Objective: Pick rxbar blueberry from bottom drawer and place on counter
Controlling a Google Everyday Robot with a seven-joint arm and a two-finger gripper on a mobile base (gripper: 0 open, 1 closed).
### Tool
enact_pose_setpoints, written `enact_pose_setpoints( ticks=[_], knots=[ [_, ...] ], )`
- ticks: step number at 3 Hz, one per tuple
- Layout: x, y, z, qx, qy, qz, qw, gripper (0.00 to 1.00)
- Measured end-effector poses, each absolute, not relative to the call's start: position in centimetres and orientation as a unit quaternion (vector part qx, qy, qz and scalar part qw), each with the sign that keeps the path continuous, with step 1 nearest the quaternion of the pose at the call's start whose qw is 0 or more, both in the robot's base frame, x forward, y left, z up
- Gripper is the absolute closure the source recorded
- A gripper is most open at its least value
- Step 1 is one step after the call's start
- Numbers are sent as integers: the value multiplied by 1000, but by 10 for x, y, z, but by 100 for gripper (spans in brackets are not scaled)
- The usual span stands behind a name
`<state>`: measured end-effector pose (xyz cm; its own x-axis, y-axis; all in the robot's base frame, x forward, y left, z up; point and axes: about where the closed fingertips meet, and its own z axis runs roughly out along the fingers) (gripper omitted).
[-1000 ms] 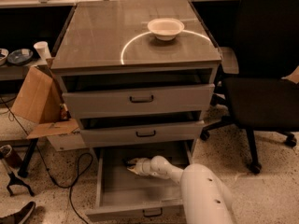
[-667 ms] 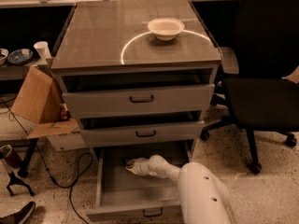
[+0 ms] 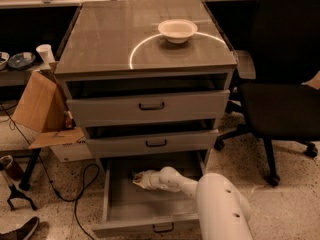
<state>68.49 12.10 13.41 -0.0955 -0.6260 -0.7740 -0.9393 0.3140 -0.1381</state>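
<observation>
The bottom drawer [image 3: 116, 204] stands pulled out, with its small dark handle at the front. My white arm reaches down into it from the lower right. The gripper [image 3: 140, 180] is low inside the drawer, near its back and left of centre. A small dark shape [image 3: 135, 174] lies right at the gripper's tip. It may be the rxbar blueberry, but most of it is hidden by the gripper. The counter [image 3: 105, 39] is the glossy grey-brown cabinet top with a pale circular arc.
A white bowl [image 3: 177, 30] sits on the counter at the arc. The two upper drawers [image 3: 150, 106] are slightly open. A black office chair [image 3: 285, 99] stands to the right. A cardboard box [image 3: 40, 109] and cables lie to the left.
The gripper has shifted slightly to the left inside the bottom drawer. Nothing else has moved.
</observation>
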Motion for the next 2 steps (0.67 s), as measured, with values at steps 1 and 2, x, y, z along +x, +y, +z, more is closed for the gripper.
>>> enact_pose_setpoints(
  ticks=[1,2],
  knots=[
    [665,115,159,-563,695,230,383,100],
    [634,100,196,-596,666,259,365,100]
  ],
)
